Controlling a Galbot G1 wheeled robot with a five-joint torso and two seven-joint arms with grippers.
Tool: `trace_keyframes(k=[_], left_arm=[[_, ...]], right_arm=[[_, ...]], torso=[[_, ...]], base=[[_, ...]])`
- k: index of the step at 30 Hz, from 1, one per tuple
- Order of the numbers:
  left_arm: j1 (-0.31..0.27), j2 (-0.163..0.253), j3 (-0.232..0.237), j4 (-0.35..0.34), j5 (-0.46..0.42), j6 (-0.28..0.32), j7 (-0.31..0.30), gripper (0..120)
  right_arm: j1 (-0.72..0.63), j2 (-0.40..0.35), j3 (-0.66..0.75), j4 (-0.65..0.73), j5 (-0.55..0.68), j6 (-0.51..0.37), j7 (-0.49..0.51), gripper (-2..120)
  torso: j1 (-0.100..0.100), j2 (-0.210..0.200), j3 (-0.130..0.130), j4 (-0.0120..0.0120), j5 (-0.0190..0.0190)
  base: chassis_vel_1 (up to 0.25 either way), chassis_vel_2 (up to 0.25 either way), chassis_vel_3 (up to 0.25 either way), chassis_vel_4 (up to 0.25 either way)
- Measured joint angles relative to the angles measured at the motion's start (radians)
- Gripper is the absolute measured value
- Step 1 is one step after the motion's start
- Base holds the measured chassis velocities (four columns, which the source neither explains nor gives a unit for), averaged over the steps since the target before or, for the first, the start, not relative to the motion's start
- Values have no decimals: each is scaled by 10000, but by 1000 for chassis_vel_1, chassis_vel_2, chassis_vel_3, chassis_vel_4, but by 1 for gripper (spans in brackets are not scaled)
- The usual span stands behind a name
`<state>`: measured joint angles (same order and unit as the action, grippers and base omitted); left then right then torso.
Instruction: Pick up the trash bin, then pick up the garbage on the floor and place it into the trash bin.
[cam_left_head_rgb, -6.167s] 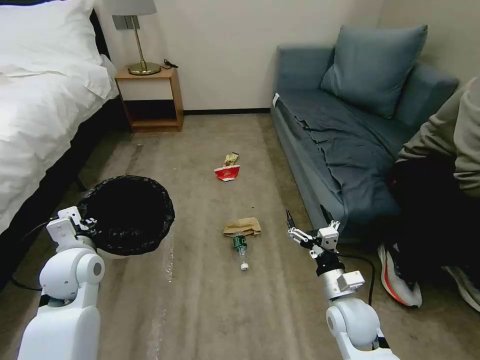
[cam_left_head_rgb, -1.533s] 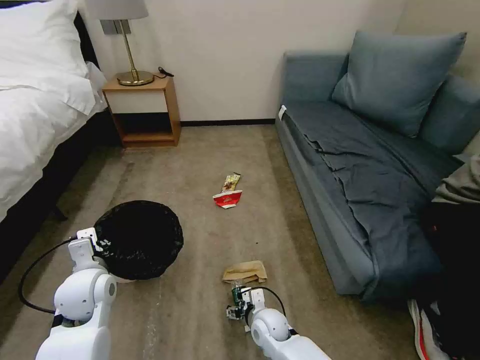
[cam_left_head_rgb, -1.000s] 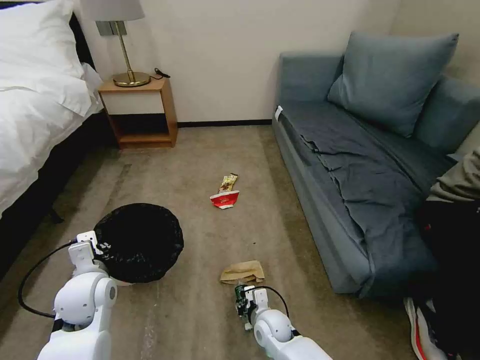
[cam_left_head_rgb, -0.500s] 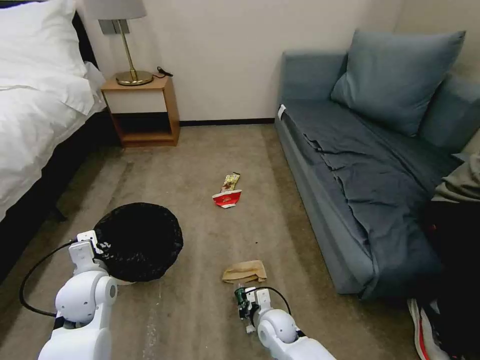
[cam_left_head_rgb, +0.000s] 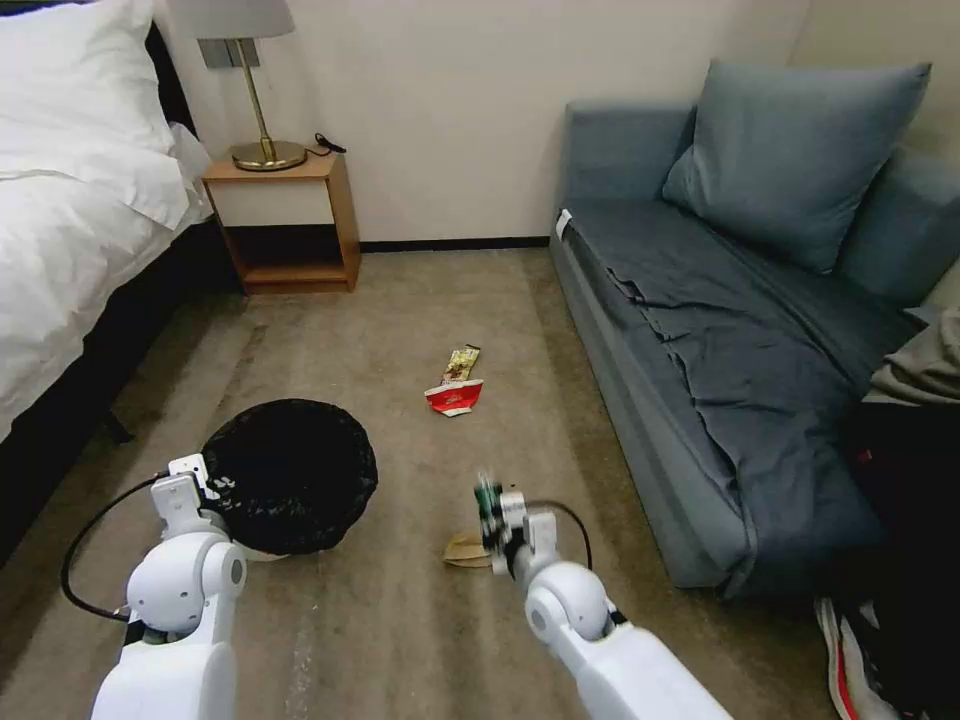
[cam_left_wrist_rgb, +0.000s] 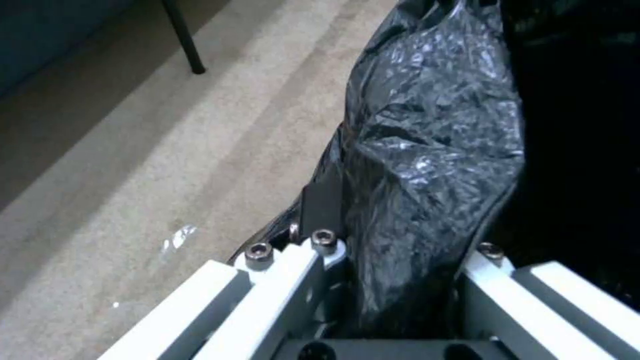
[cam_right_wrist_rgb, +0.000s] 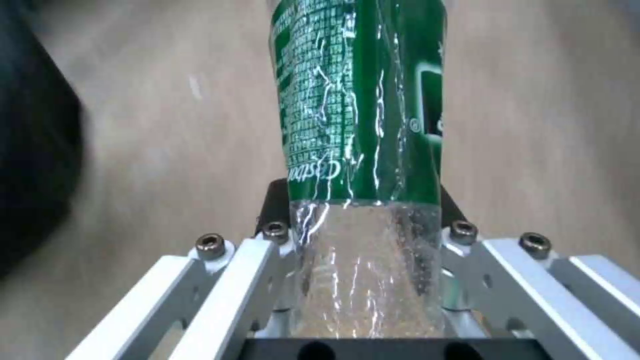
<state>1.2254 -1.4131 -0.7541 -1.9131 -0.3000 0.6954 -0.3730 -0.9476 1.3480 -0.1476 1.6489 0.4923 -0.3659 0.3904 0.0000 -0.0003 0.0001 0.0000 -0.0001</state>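
Observation:
The trash bin (cam_left_head_rgb: 290, 475), lined with a crinkly black bag, hangs low at the left of the carpet, and my left gripper (cam_left_head_rgb: 205, 490) is shut on its left rim (cam_left_wrist_rgb: 400, 240). My right gripper (cam_left_head_rgb: 490, 520) is shut on the clear bottle with the green label (cam_left_head_rgb: 488, 497) (cam_right_wrist_rgb: 360, 125) and holds it above the floor, right of the bin. Partly hidden behind that gripper, the crumpled brown paper bag (cam_left_head_rgb: 463, 549) lies on the carpet. Farther ahead lie the red-and-white wrapper (cam_left_head_rgb: 453, 397) and the gold-yellow snack wrapper (cam_left_head_rgb: 462, 362).
A blue sofa (cam_left_head_rgb: 740, 330) runs along the right, with a seated person's leg and shoe (cam_left_head_rgb: 850, 650) at its near end. A white bed (cam_left_head_rgb: 70, 240) stands at the left. At the back wall a wooden nightstand (cam_left_head_rgb: 285, 215) carries a lamp. Open carpet lies between.
My right gripper has lifted the bottle off the carpet, up and away from me over the paper bag. The left arm has shifted the bin slightly right.

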Motion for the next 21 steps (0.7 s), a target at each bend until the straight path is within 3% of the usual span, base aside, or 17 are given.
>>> trace_keyframes(k=[11, 21], left_arm=[[-242, -254, 93, 291, -35, -130, 153, 2], [-337, -472, 141, 434, -20, -234, 174, 2]], right_arm=[[2360, 576, -1887, -246, 107, 1247, 670, 23], [3138, 1582, -3074, -1380, 143, 2149, 1010, 23]], torso=[[0, 2, 0, 1, -2], [0, 2, -1, 0, -1]], base=[[0, 0, 0, 0], [0, 0, 0, 0]])
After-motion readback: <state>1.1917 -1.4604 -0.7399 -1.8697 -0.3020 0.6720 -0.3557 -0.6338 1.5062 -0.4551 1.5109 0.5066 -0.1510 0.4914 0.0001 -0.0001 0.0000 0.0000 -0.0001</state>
